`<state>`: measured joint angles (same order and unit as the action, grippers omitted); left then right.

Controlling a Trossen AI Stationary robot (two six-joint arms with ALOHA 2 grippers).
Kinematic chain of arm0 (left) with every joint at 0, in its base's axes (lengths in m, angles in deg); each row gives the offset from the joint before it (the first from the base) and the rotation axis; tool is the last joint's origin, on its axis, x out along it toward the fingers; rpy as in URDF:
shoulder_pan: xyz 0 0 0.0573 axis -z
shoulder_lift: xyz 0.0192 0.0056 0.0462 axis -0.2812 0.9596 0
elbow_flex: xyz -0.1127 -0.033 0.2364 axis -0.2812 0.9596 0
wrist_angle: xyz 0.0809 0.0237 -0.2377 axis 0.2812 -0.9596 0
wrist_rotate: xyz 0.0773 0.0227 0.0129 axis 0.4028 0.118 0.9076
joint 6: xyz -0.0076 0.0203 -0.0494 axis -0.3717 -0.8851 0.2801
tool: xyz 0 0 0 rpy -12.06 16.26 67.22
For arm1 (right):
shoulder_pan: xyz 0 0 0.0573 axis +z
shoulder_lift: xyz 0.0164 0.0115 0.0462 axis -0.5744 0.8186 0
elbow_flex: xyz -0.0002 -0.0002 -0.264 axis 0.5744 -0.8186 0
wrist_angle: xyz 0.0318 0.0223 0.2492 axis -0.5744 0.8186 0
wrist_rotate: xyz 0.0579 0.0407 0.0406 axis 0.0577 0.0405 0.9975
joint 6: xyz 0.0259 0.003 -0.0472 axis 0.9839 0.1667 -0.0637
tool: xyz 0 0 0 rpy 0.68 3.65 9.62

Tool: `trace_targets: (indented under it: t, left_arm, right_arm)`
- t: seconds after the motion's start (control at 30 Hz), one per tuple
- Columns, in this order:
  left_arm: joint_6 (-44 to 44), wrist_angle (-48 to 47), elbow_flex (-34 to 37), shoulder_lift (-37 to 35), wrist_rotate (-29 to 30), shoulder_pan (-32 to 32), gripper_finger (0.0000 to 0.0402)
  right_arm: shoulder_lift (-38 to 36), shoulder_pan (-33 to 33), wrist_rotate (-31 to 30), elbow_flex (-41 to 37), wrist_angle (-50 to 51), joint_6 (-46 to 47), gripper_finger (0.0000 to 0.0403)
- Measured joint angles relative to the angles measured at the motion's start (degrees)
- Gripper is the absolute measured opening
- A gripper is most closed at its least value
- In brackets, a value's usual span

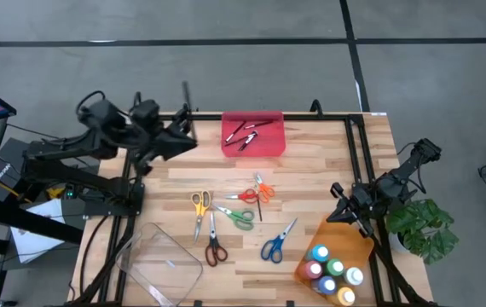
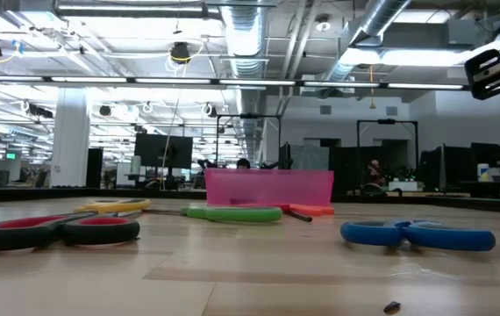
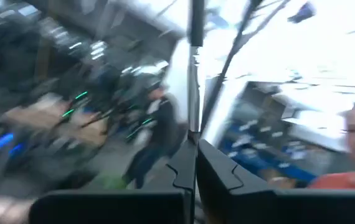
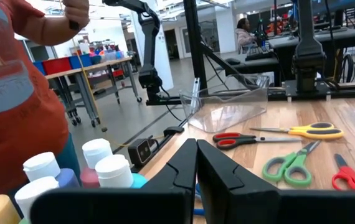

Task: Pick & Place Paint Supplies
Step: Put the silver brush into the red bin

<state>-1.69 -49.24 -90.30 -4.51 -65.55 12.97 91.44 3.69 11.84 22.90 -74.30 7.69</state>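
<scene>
We see the left gripper [image 1: 183, 130] raised by the table's far-left corner, jaws pressed together on a thin dark brush stick [image 1: 186, 92]; the red tray [image 1: 254, 136] lies just toward the right arm. The stick's long axis points away from the table. The right gripper [image 1: 343, 208] waits shut near the paint bottles [image 1: 332, 273].

Your left gripper [image 3: 195, 163] shows with its two dark fingers [image 3: 180, 171] pressed together, and a thin dark stick [image 3: 194, 68] rises straight up from between their tips. Behind it you get only a smeared room: bright ceiling, dark shapes with green and blue glints, nothing you can name for sure. At one edge you can make out a person in an orange top [image 3: 347, 174].
</scene>
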Motion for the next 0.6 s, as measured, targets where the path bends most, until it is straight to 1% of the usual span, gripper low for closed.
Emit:
trace_targets:
  t: [0.13, 0.27, 0.4, 0.5, 0.6]
  left_arm:
    - [-0.01, 7.52, 0.02, -0.59, -3.58, 1.77, 0.0]
    - [1.02, 14.11, 0.01, -1.19, -8.74, 3.2, 0.0]
    - [1.17, 19.74, 0.0, -1.94, -10.89, 4.96, 0.0]
    - [1.16, 21.43, 0.0, -2.61, -13.09, 5.88, 0.0]
    - [1.1, 21.26, 0.0, -3.32, -13.14, 6.35, 0.0]
  right_arm:
    - [0.0, 0.0, 0.0, 0.01, -0.02, 0.0, 0.0009]
    - [0.0, 0.0, 0.0, 0.0, -0.02, 0.0, 0.0009]
    - [0.0, -0.02, 0.0, 0.01, 0.0, -0.01, 0.0009]
    - [0.0, -0.02, 0.0, 0.0, 0.0, 0.0, 0.0009]
    - [0.0, -0.02, 0.0, 0.0, 0.0, -0.02, 0.0008]
